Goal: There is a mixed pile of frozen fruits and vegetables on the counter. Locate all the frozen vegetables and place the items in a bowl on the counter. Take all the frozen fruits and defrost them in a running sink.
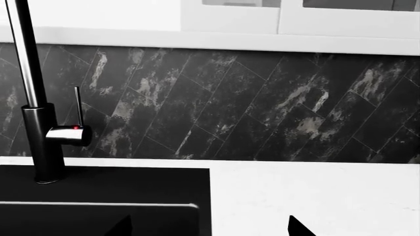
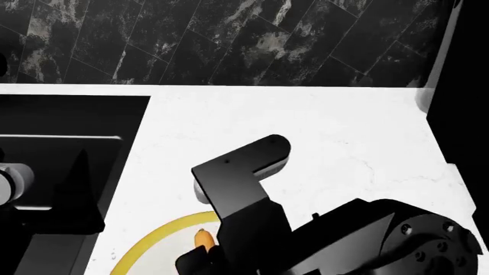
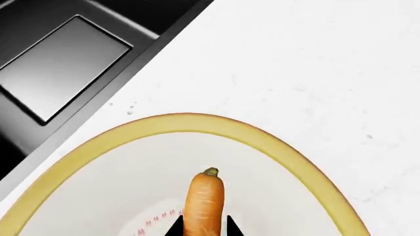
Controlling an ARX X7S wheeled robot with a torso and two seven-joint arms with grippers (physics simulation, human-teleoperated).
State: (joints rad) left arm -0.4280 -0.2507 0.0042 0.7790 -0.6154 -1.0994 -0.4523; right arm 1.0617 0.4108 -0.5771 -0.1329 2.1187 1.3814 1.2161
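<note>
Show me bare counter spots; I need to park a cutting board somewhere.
The counter is bare from the sink across to the dark right wall, back to the backsplash. The near-left is crowded: the bowl sits beside the sink, with the right end effector and carrot over it.

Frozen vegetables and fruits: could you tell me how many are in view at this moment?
1: an orange carrot between the right gripper's fingertips, over the white bowl beside the sink. The arm covers part of the counter, so others may be hidden.
</note>
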